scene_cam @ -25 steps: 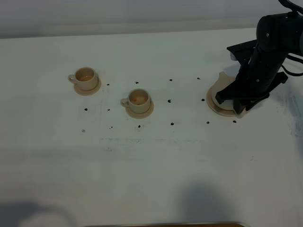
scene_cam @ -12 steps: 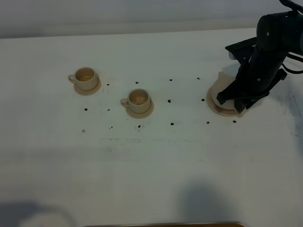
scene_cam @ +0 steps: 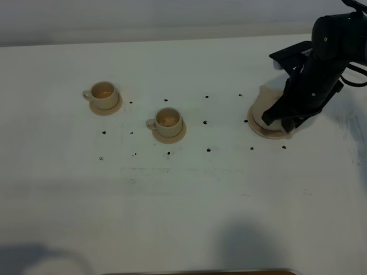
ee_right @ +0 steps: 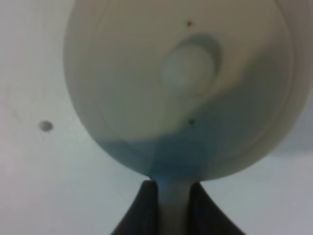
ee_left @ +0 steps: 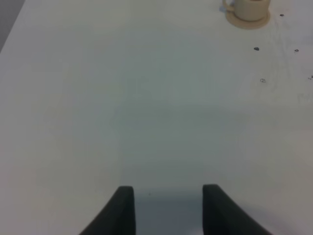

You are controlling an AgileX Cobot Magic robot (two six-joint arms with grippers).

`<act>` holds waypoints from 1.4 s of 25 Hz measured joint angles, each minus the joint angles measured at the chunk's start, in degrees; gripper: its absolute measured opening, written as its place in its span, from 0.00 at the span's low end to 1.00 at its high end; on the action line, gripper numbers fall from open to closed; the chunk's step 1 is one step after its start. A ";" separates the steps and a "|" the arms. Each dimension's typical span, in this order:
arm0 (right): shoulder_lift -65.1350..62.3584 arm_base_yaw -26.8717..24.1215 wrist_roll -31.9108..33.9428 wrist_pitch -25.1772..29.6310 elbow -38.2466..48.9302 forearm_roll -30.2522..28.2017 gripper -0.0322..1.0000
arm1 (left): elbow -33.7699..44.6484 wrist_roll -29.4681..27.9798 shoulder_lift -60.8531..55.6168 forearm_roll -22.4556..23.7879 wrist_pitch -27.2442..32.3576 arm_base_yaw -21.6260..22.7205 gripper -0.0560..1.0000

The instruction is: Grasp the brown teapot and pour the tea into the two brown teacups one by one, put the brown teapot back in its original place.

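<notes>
Here, in the left wrist view, the left gripper [ee_left: 167, 188] hangs over bare white table [ee_left: 146, 98] with its two dark fingers spread apart and nothing between them. In the right wrist view the right gripper [ee_right: 172, 185] has its fingers pinching the brown teapot's loop handle [ee_right: 173, 208], a narrow beige strip squeezed between them, with the round body of the brown teapot [ee_right: 146, 73] and its lid knob [ee_right: 188, 68] just beyond. In the high view, the lower part of the frame is plain tabletop; further up, near the centre, the nearer teacup [scene_cam: 168, 120] stands on its small saucer [scene_cam: 179, 136], handle pointing left. At the right, the teapot is largely hidden behind the black right arm [scene_cam: 321, 63], over the wide saucer [scene_cam: 258, 129]; whether it touches that saucer I cannot tell. Small black dots [scene_cam: 205, 122] are scattered between cups and teapot. Farthest, at upper left, the farther teacup [scene_cam: 104, 93] sits on its own saucer.
</notes>
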 joint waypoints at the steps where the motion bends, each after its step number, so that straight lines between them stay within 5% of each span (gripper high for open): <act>1: -0.67 0.00 0.00 -0.48 0.00 0.17 0.13 | 0.00 0.00 0.00 0.00 0.00 0.00 0.35; 13: -5.27 0.82 0.00 -0.74 0.00 0.75 0.13 | 0.00 0.00 0.00 0.00 0.00 0.00 0.35; 35: -5.45 16.32 0.00 -4.36 0.00 -6.89 0.13 | 0.00 0.00 0.00 0.00 0.00 0.00 0.35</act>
